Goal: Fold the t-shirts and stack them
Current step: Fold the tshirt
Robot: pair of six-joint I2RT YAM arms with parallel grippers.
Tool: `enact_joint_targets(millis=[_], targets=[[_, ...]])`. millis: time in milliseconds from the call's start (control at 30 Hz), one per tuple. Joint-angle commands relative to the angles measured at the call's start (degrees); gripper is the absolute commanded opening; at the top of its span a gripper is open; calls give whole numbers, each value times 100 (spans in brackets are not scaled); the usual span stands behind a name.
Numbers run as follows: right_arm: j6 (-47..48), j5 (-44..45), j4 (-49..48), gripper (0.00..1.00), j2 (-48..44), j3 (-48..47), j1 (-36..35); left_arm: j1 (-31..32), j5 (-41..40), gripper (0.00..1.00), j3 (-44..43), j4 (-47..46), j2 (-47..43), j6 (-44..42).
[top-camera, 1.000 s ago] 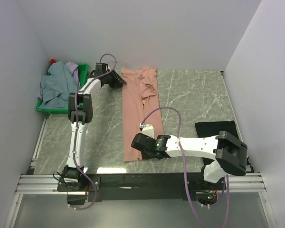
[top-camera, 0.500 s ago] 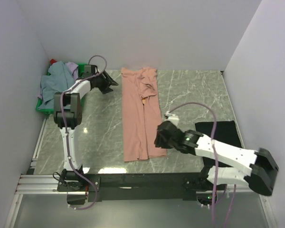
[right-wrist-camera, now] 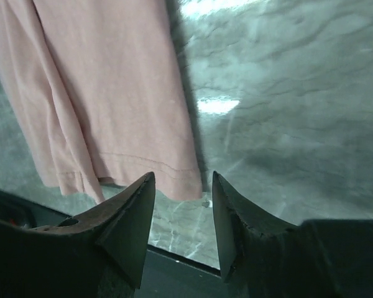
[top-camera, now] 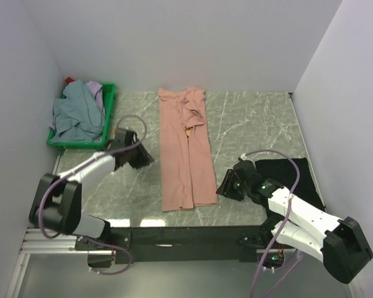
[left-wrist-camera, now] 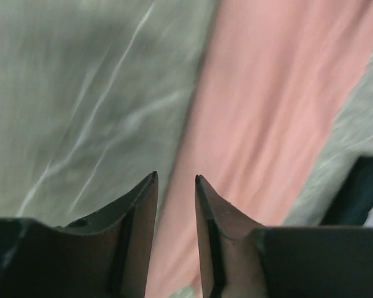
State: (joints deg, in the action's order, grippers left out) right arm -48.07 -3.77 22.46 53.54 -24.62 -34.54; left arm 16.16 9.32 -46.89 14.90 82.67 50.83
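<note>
Jaws narrowly parted, empty: your left jaws beside long salmon-pink cloth t-shirt (top-camera: 185, 155) on grey marbled bench (top-camera: 255, 124), right jaws probably just off its hem corner.

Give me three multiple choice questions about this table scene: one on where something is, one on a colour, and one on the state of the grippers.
1. Where on the table does the green crate stand?
A: far left corner. B: near right edge. C: centre.

2. What colour is the long folded shirt in the middle?
A: black. B: lavender. C: salmon-pink.

3. How are the left gripper and right gripper?
A: both clamped on cloth. B: both open and empty. C: one lifting the crate.

Answers:
1 A, the top view shows the crate at the far left.
2 C, the strip down the centre is pink.
3 B, each wrist view shows a gap between the fingers with nothing in it.
</note>
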Motion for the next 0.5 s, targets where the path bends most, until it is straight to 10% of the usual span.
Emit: enact_joint_targets(millis=[0,467], targets=[[27,-800,-821,49,218,106,114,202,-440,36,889,31,-611,357],[9,-783,-822,48,429,405,273,1582,-72,44,2228,453,-2308,1131]])
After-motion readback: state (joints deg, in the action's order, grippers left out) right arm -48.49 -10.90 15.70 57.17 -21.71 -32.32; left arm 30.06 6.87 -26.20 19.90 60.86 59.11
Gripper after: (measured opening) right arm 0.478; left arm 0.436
